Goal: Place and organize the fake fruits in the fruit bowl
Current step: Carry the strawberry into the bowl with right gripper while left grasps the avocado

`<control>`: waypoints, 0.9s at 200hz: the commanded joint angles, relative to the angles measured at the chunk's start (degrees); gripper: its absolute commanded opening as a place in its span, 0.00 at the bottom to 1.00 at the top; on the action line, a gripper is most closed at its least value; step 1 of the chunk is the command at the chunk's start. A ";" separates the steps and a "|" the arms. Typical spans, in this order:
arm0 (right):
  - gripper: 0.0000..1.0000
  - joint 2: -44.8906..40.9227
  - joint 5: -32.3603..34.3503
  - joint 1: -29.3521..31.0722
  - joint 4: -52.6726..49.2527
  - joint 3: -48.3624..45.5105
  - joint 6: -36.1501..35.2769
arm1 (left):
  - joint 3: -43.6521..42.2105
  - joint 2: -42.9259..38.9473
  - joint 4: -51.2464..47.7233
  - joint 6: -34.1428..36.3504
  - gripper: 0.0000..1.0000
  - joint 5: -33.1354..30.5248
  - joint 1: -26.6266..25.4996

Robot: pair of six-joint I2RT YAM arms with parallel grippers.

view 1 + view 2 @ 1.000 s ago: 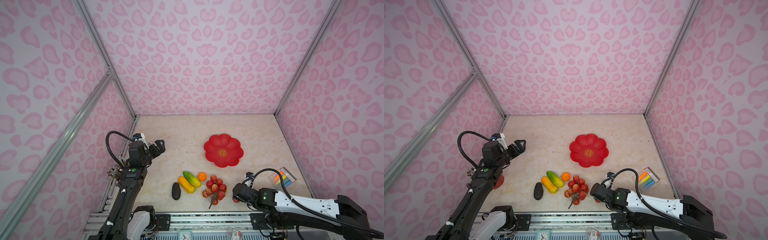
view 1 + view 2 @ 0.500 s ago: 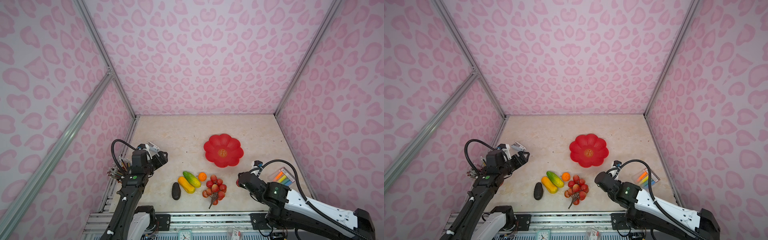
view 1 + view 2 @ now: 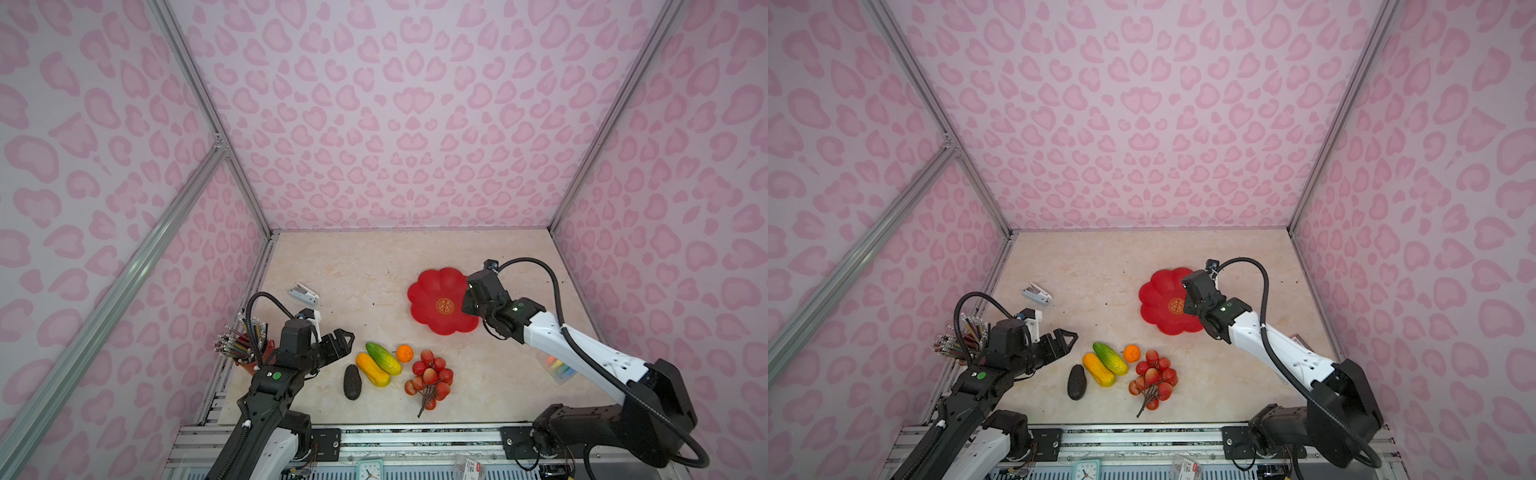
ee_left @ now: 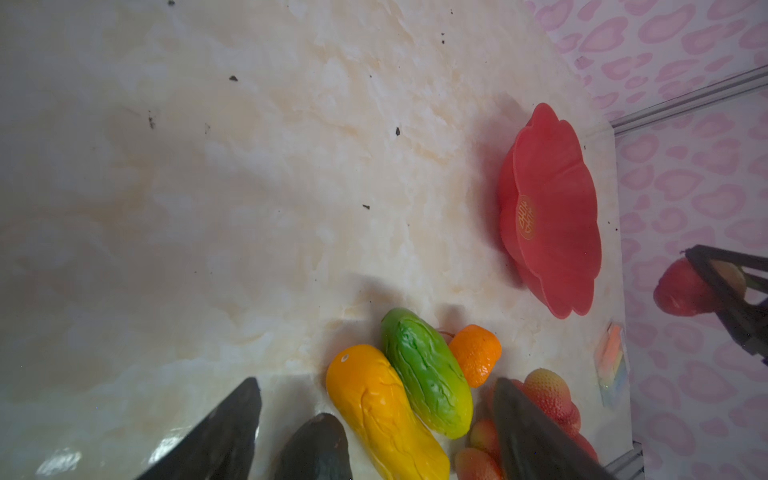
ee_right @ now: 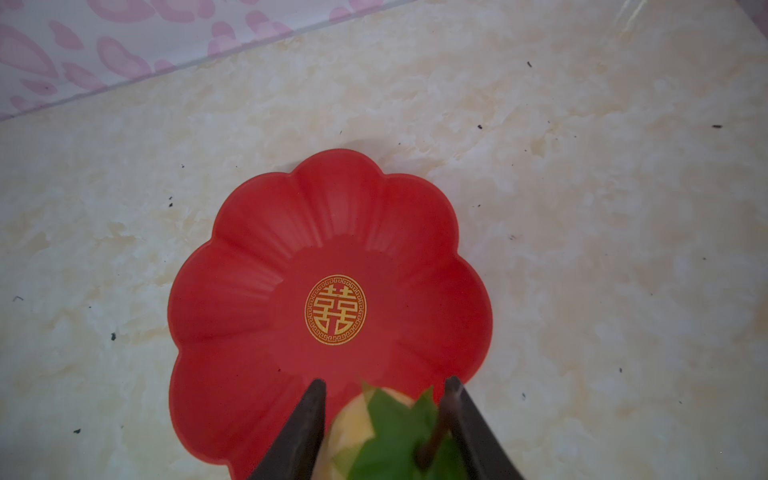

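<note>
The red scalloped fruit bowl (image 3: 432, 278) (image 3: 1156, 282) (image 5: 257, 291) sits right of centre with nothing in it. My right gripper (image 5: 385, 382) hangs over the bowl's edge, shut on the red strawberry (image 5: 386, 428) (image 4: 681, 293), which its wrist hides in both top views. Near the front lie the dark avocado (image 3: 352, 382), yellow-orange mango (image 3: 373, 370), green-yellow mango (image 3: 383, 358), small orange (image 3: 404, 353) and berry bunch (image 3: 430, 378). My left gripper (image 3: 343, 345) (image 4: 376, 382) stands open just left of them, holding nothing.
A red cup of coloured pencils (image 3: 245, 345) stands at the left edge behind my left arm. A small white object (image 3: 303, 293) lies further back on the left. A clear pack of coloured pieces (image 3: 559, 368) lies under my right arm. Pink walls enclose three sides.
My right gripper closed on the strawberry near the front edge, lifted it and carried it back over the bowl. My left gripper came down and forward toward the fruits, narrowing slightly.
</note>
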 commanded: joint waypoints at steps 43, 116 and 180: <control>0.41 18.79 -5.96 -1.70 2.44 7.68 -7.38 | -3.50 -1.35 -3.64 -3.64 0.86 -3.02 -5.83; 0.46 28.64 -7.54 -3.08 6.46 7.95 -5.56 | -4.03 1.70 -4.70 -5.04 0.79 -7.33 -10.19; 0.68 22.81 -5.85 -3.23 8.29 6.65 -3.93 | -5.79 3.39 -4.98 -6.29 0.70 -8.86 -13.86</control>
